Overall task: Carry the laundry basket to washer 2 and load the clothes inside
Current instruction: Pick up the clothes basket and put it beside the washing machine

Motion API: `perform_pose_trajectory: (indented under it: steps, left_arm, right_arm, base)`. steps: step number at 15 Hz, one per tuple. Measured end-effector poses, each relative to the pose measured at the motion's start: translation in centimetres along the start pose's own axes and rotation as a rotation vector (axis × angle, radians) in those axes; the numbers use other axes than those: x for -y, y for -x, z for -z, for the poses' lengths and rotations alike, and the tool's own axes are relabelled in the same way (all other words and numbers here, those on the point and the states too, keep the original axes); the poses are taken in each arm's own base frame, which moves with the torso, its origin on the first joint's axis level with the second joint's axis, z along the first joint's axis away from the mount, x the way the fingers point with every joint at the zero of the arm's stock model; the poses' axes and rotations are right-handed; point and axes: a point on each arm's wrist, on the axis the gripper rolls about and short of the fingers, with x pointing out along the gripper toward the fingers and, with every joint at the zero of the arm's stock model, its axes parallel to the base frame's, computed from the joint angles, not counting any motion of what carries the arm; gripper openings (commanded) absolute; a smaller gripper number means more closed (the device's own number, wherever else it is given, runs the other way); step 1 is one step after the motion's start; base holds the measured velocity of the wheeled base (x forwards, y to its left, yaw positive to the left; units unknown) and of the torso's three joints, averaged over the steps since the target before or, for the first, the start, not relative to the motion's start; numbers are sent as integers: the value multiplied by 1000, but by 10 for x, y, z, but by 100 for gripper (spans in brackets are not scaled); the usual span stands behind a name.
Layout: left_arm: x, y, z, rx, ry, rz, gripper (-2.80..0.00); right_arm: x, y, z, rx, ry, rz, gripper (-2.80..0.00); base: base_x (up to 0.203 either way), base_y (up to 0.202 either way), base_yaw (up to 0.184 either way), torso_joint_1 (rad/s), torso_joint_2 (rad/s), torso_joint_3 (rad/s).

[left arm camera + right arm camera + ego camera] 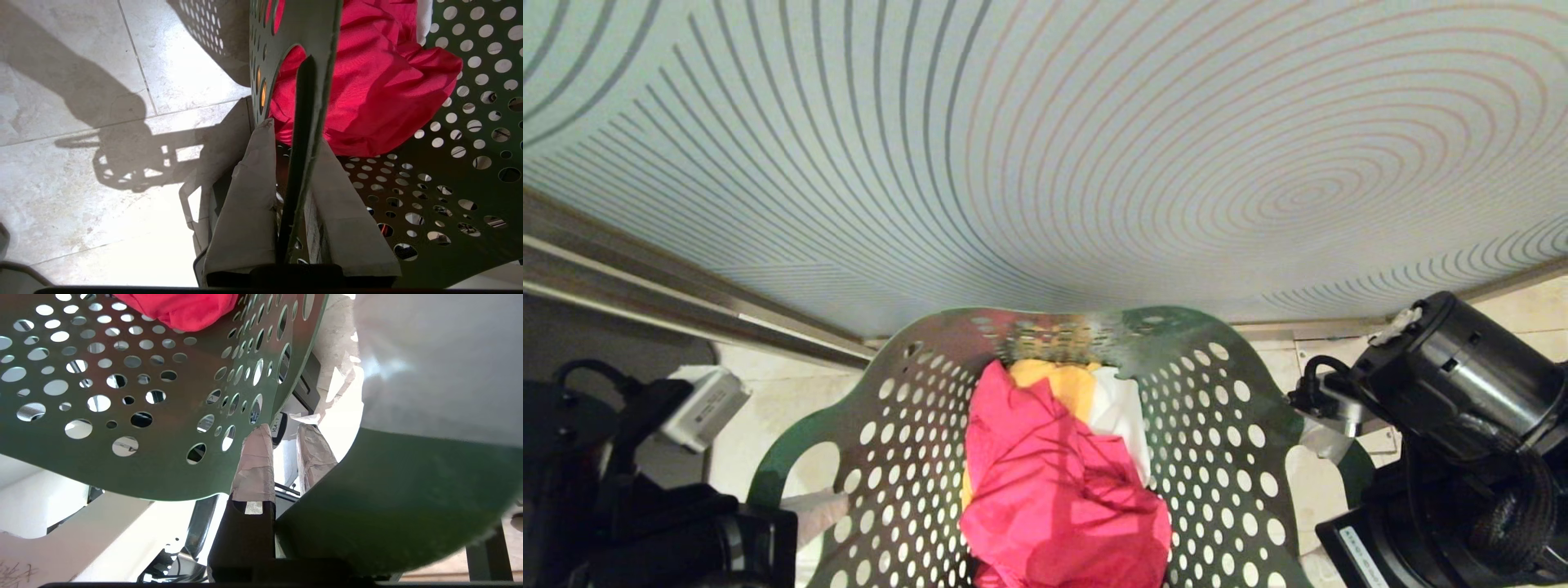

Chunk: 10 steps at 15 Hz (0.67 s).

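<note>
The green laundry basket (825, 420) with round holes hangs between my two arms, close below the head camera. The clothes lie inside: a bright pink-red garment (1062, 498) on top, an orange-yellow one (1062, 384) and a white one (1123, 416) behind it. My left gripper (295, 134) is shut on the basket's handle rim (314, 24), one taped finger on each side. At the opposite handle, my right gripper (282, 430) is shut on the basket's rim (122, 469), which passes between its fingers. Washer 2 is out of view.
A pale surface with curved grey and orange stripes (1045, 163) fills the view just beyond the basket. A metal rail (686, 294) runs along its foot on the left. Light floor tiles (81, 204) lie beneath, crossed by shadows.
</note>
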Motion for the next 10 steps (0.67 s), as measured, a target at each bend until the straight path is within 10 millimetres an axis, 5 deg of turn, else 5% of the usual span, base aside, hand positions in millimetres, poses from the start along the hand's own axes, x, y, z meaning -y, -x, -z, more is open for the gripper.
perform_pose_trajectory:
  steps: [10]
  left_arm:
    - [8,-1,4,-26,-36,46,-280]
  right_arm:
    - [-14,-1,-28,67,-9,-35,-280]
  base:
    - [0,0,0,1,1,195]
